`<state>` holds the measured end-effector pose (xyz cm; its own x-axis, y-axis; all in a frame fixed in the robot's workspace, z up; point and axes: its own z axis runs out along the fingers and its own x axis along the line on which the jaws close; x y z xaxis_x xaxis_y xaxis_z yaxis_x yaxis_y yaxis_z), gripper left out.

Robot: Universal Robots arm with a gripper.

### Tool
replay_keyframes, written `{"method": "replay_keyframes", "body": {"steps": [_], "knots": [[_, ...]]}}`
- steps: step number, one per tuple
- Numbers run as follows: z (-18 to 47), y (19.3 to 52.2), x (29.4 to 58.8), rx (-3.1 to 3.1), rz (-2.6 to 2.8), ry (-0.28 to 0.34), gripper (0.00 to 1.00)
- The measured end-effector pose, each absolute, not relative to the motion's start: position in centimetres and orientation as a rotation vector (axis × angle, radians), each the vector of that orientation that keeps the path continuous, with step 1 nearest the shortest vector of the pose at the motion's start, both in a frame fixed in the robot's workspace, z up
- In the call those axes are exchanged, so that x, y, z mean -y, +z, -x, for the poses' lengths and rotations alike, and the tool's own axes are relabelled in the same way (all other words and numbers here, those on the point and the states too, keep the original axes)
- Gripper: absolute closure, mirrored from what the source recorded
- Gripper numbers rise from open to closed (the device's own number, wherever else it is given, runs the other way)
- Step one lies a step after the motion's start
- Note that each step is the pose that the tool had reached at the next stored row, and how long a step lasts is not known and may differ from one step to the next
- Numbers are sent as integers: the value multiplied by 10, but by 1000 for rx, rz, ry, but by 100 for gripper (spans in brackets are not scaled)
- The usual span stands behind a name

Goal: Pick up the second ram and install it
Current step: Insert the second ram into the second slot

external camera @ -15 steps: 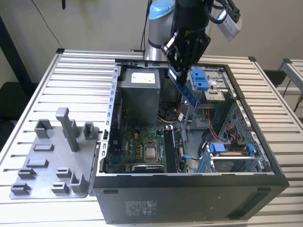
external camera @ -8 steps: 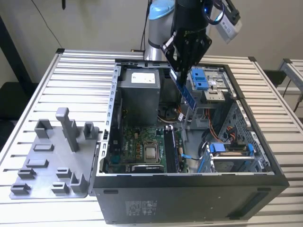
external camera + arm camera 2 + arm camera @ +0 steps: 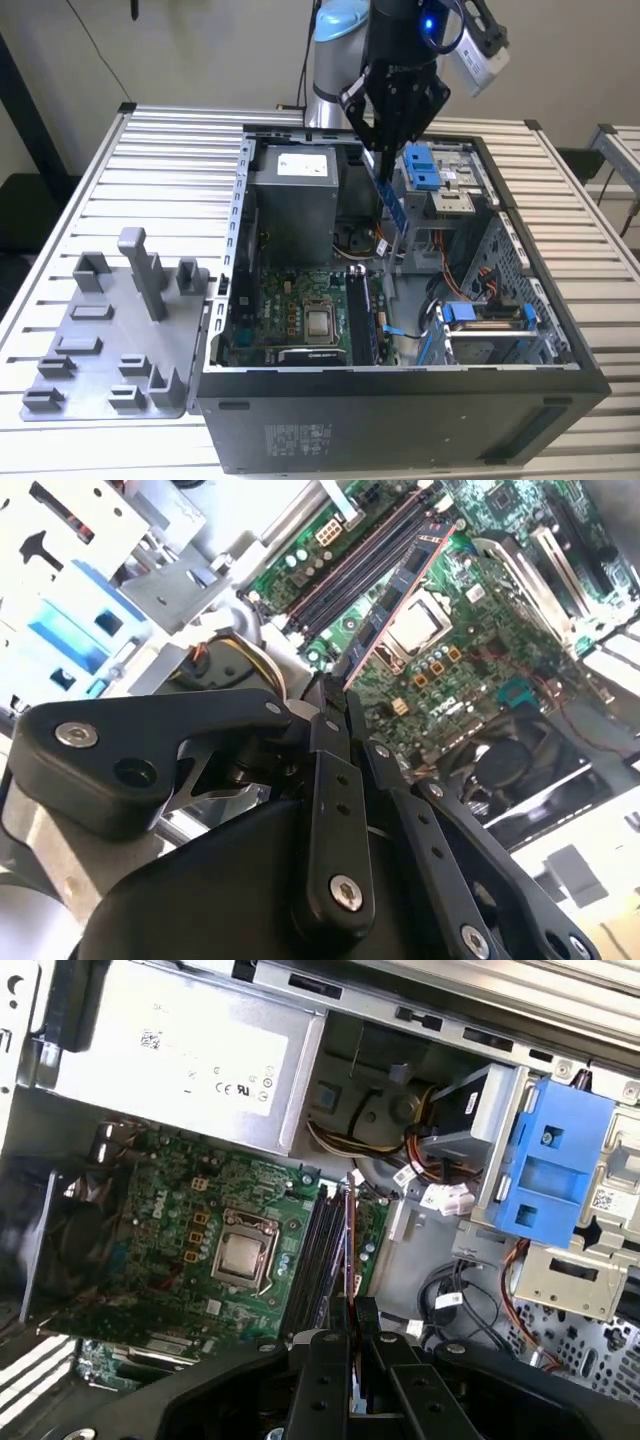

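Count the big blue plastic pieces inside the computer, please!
2. One blue piece sits beside the gripper holding the ram, at the case's far side; the other lies nearer, toward the exterior view's right. More may hide under the arm.

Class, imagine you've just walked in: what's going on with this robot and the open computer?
The arm's gripper is shut on the second ram, gripping it near the middle so the stick hangs on edge over the open computer case. In the second wrist view the stick reaches out over the motherboard, alongside the black slots. It does not look seated in a slot yet.
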<state>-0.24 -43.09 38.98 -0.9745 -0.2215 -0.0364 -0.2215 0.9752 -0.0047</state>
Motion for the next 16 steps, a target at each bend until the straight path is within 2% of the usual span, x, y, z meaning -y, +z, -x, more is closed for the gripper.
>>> {"method": "replay_keyframes", "body": {"steps": [16], "knots": [[2, 388, 431, -3105, 12, -7, 86]]}}
